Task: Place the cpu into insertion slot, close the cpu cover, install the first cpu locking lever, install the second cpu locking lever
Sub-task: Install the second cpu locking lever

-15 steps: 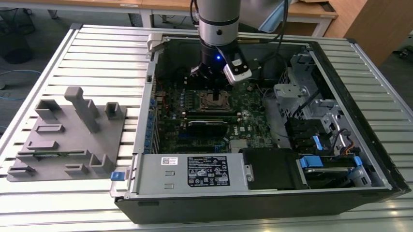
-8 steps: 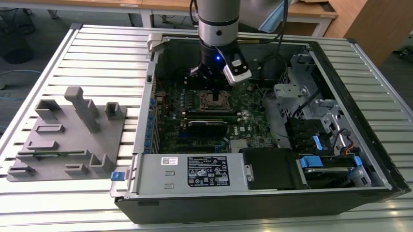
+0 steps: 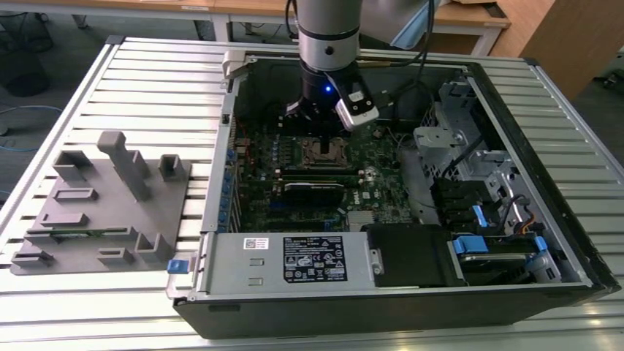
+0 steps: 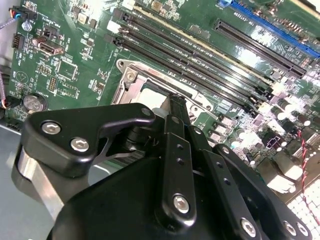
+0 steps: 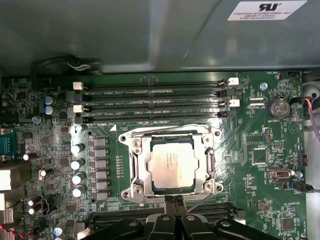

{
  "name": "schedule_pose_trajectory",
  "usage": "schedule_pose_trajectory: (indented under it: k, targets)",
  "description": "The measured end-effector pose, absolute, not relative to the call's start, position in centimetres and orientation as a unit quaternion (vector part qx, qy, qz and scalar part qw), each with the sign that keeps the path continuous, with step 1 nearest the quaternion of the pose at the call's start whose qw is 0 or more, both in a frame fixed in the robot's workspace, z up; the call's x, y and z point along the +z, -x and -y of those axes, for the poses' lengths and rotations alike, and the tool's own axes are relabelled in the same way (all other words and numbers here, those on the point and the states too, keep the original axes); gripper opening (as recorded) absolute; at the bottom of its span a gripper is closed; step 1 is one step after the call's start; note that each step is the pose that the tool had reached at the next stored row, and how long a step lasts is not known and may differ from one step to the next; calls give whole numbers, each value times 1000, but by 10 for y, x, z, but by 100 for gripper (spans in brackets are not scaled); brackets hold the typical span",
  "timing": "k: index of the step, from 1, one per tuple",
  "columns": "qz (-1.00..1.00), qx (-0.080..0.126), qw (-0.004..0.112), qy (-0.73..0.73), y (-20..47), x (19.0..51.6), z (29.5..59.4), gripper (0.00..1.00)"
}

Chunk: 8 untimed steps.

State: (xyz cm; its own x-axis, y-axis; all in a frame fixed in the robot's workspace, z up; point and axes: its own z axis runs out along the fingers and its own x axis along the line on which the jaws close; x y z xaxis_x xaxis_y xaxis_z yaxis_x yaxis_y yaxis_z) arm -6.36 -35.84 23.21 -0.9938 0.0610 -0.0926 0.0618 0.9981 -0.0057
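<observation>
Silver-grey cpu is seen seated in the insertion slot under the cpu cover, with the gripper, narrowly pinched shut and empty, just beside the cover's edge.

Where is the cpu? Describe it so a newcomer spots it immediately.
Start at the open black computer case and find the green motherboard inside. The cpu, a flat square silver-grey chip, sits within the silvery metal frame beside long black memory slots, unlike them square and shiny.
</observation>
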Motion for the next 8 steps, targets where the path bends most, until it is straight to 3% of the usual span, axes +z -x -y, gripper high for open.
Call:
schedule_pose_trajectory:
  k: [8]
  targets:
    - [-998,-4,46,-31,64,232,364,11]
